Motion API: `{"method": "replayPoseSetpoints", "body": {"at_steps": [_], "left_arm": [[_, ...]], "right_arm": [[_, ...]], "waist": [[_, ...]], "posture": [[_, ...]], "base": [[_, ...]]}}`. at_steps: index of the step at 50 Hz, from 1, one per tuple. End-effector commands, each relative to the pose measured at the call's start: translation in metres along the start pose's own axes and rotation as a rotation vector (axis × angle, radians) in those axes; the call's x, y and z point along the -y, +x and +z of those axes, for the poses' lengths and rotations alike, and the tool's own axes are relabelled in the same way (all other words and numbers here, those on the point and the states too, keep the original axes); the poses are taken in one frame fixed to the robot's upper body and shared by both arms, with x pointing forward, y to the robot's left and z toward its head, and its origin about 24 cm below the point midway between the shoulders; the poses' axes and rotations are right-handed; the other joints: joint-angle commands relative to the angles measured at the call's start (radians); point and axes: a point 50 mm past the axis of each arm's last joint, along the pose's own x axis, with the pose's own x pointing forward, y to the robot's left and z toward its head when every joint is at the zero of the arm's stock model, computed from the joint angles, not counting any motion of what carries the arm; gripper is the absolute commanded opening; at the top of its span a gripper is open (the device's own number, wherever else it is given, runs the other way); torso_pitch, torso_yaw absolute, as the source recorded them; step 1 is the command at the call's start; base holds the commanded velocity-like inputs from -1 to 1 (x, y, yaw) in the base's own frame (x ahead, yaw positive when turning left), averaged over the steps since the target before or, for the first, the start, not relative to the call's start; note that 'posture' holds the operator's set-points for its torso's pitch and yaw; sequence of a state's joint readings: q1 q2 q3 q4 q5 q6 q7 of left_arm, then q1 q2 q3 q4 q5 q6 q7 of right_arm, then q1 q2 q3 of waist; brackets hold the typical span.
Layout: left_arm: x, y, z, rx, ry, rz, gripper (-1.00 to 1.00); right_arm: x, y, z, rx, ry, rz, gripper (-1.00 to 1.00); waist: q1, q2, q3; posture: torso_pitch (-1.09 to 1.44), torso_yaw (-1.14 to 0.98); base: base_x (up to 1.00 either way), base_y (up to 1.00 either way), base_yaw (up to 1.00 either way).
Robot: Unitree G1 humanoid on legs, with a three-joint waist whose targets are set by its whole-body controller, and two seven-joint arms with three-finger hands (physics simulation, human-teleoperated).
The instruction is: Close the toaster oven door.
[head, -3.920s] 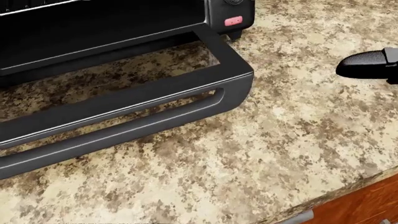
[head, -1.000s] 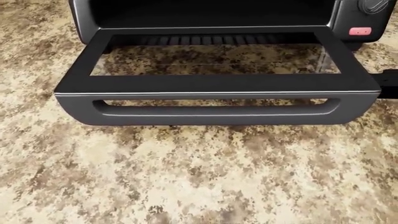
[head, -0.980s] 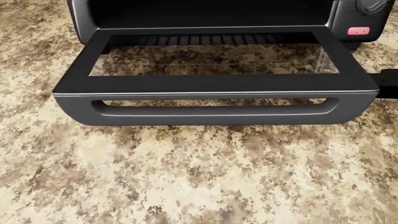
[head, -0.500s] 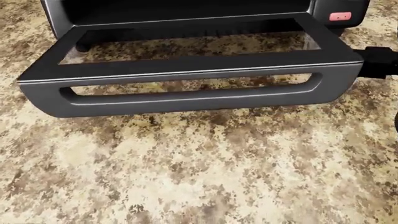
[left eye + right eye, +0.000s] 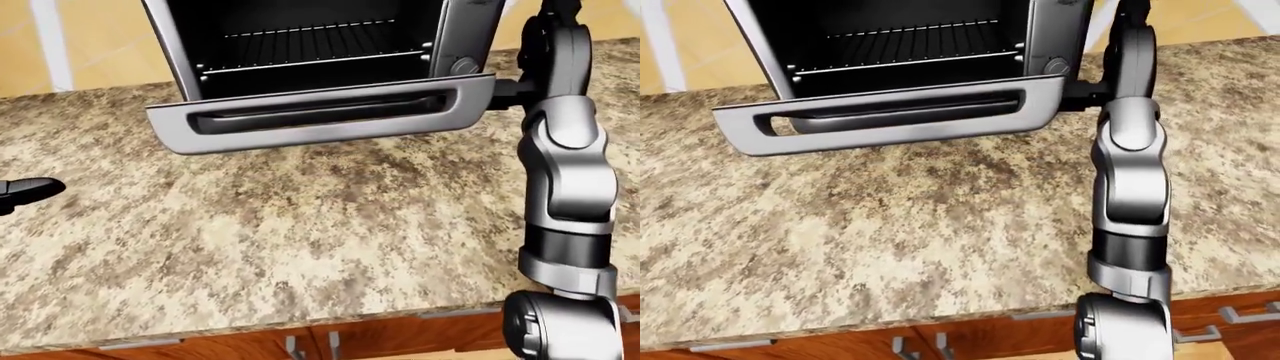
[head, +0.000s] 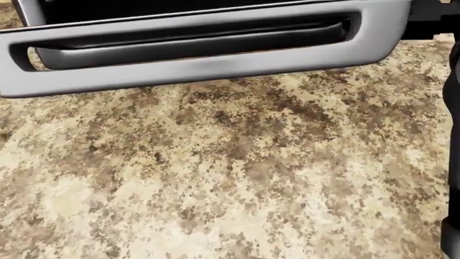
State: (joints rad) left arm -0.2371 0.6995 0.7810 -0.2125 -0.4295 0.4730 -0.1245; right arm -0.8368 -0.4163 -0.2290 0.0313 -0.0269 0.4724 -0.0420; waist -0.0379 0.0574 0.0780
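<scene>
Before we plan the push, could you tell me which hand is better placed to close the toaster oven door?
The right. The right hand sits at the right end of the open door, though contact is unclear. The left hand hangs low over the counter, far left of the door.

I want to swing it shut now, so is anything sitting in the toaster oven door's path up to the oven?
Nothing visible does. The toaster oven door hangs open, only the bare rack shows inside, and the right hand reaches its right end.
</scene>
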Motion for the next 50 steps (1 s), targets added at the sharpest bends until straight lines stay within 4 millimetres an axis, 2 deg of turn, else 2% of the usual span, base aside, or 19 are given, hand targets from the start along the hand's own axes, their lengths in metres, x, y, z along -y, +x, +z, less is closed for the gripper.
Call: {"method": "replayPoseSetpoints", "body": {"at_steps": [1, 21, 29, 42, 50], "left_arm": [[-0.003, 0.0, 0.02, 0.093, 0.025, 0.009, 1.0], [-0.004, 0.001, 0.021, 0.094, 0.022, 0.013, 1.0], [-0.005, 0.001, 0.021, 0.089, 0.019, 0.018, 1.0], [-0.005, 0.0, 0.019, 0.083, 0.019, 0.019, 1.0], [-0.001, -0.01, 0.017, 0.069, 0.031, -0.009, 1.0]], "right_arm": [[-0.018, -0.003, 0.046, 0.223, 0.042, 0.08, 1.0], [-0.04, 0.004, 0.068, 0.258, 0.063, 0.116, 1.0], [-0.041, 0.022, 0.076, 0.275, 0.055, 0.087, 1.0], [-0.048, 0.041, 0.082, 0.291, 0.031, 0.104, 1.0], [-0.05, 0.051, 0.086, 0.295, 0.023, 0.1, 1.0]], "waist": [[0.014, -0.01, -0.035], [0.006, 0.004, -0.025], [-0.001, 0.008, -0.023], [0.001, 0.001, -0.021], [0.001, 0.0, -0.018]], "posture": [[0.0, 0.0], [0.0, 0.0], [0.0, 0.0], [0.0, 0.0], [0.0, 0.0]], "base": [[0.0, 0.0, 0.0], [0.0, 0.0, 0.0], [0.0, 0.0, 0.0], [0.0, 0.0, 0.0], [0.0, 0.0, 0.0]]}}
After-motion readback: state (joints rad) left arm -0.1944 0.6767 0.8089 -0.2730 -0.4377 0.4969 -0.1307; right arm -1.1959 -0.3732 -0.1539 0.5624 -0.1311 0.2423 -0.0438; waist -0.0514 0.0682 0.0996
